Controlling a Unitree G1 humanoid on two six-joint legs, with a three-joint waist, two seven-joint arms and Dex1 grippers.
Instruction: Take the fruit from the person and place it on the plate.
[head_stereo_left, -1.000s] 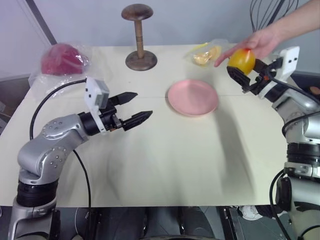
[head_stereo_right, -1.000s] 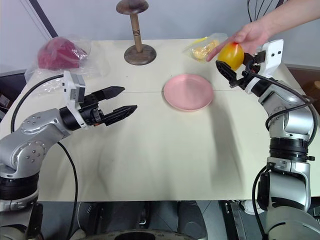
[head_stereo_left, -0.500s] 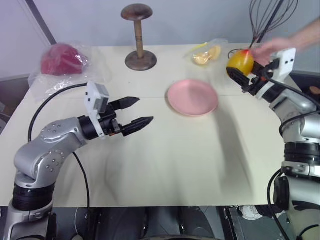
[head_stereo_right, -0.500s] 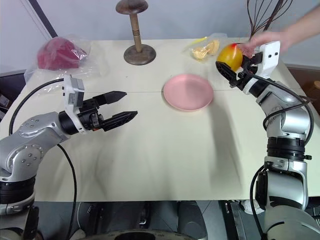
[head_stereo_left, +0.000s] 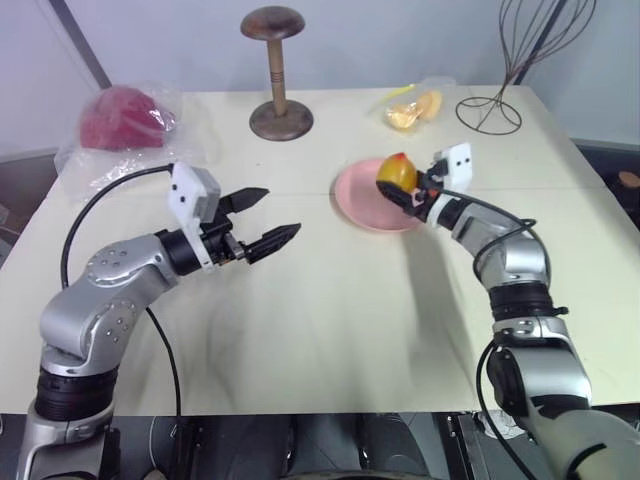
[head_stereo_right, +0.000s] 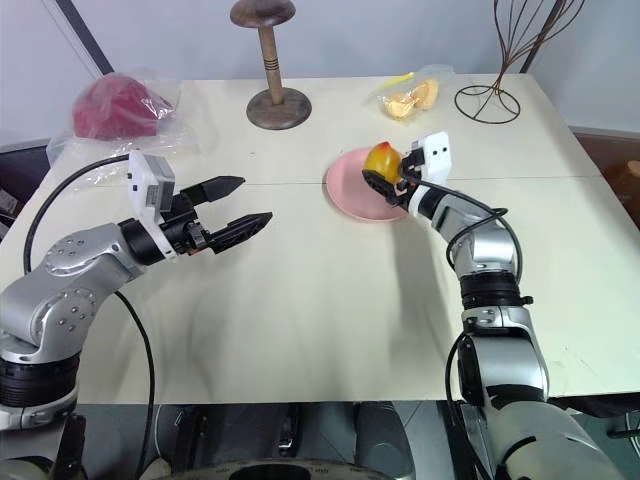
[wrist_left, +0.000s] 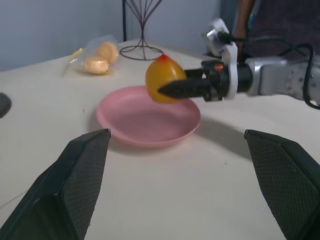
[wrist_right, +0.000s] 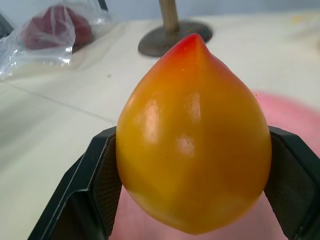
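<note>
Holding: fruit (head_stereo_left: 397, 171), a yellow-orange, mango-like piece with a red blush at its pointed end, clamped between the two black fingers of the right gripper (head_stereo_left: 402, 186).
Fruit position: raised just over the pink plate (head_stereo_left: 365, 202), above the plate's right part, tip pointing up; in the left wrist view it clears the plate's surface.
Fruit handling (judged): smooth, glossy skin, so likely slippery; rounded and firm-looking, probably light; liable to roll once set down, though the plate's raised rim should check it.
Hold point: fingers bear on the broad belly from opposite sides, the widest and steadiest place; the tapering tip would offer less purchase.
Plate: round, plain, shallow, bare, near the middle of the table (head_stereo_left: 330, 330), toward its far edge.
Left gripper (head_stereo_left: 262, 220): jaws spread wide, holding nothing, hovering over the table's left half, well apart from the plate and pointing toward it.
Far edge, left corner: red item in a clear bag (head_stereo_left: 122, 118).
Far edge, centre: wooden stand (head_stereo_left: 277, 72) with a round base and domed top.
Far edge, right: clear bag of pale orange pieces (head_stereo_left: 412, 108); beside it a wire stand (head_stereo_left: 492, 108).
Step in hand (judged): lowering and releasing onto the plate remains.
</note>
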